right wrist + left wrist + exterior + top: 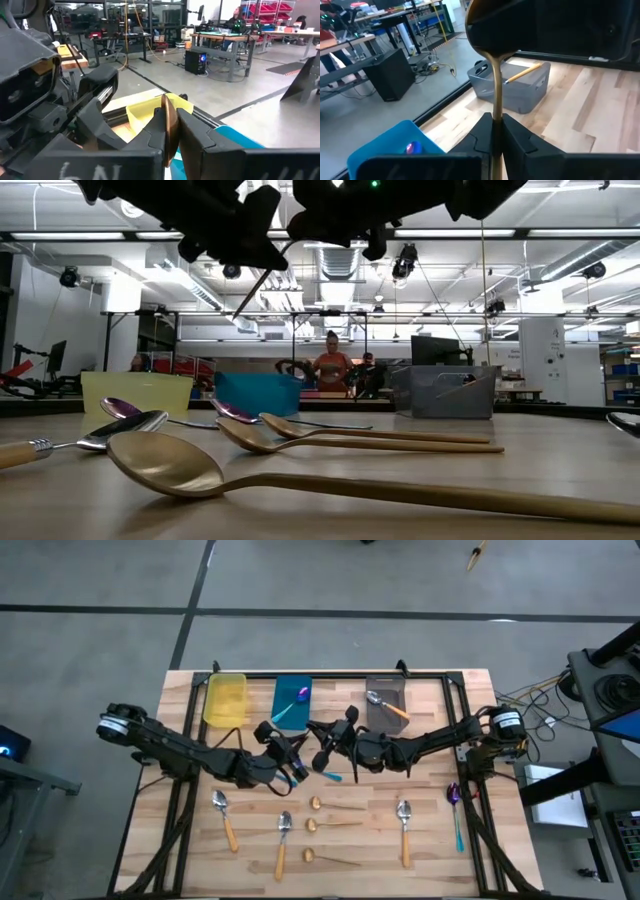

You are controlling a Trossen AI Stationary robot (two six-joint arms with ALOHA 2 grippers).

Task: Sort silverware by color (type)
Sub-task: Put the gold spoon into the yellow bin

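Above the table's middle my two grippers meet on one gold spoon. My left gripper (292,762) is shut on its thin handle (496,95), and the bowl (487,25) rises past the fingers. My right gripper (325,752) faces it, with the spoon edge-on (169,107) between its fingers. The other silverware lies flat on the table: three gold spoons (332,826), three orange-handled ones (283,840) and three purple, teal-handled ones (455,802). My left gripper pinches the gold spoon's handle (496,117) between its two fingers, coming about level from the table's left. The spoon is lifted clear of the table, and its handle slants down in the low view (262,280). My right gripper has the same spoon edge-on between its two fingers (169,125), coming level from the table's right. It seems to be the bowl end, but the fingers hide the exact place. The spoon is clear of the table.
Three bins stand along the far edge. The yellow bin (225,698) shows nothing inside, the blue bin (290,690) holds a purple spoon, and the grey bin (397,690) an orange-handled one. Teal bits (332,777) show on the table under the arms. People stand in the room beyond.
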